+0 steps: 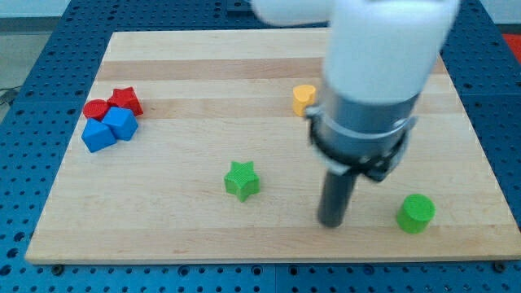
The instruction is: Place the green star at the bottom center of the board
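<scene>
The green star [242,180] lies on the wooden board [203,81], a little left of the middle and toward the view's bottom. My tip [330,223] rests on the board to the right of the star and slightly lower, well apart from it. The arm's large blurred body rises above the tip and hides part of the board's upper right.
A green cylinder [416,213] stands right of my tip near the bottom right. A yellow block [304,98] sits above, partly behind the arm. At the left, a red cylinder [96,110], a red star [125,100] and two blue blocks [99,135] [121,123] cluster together.
</scene>
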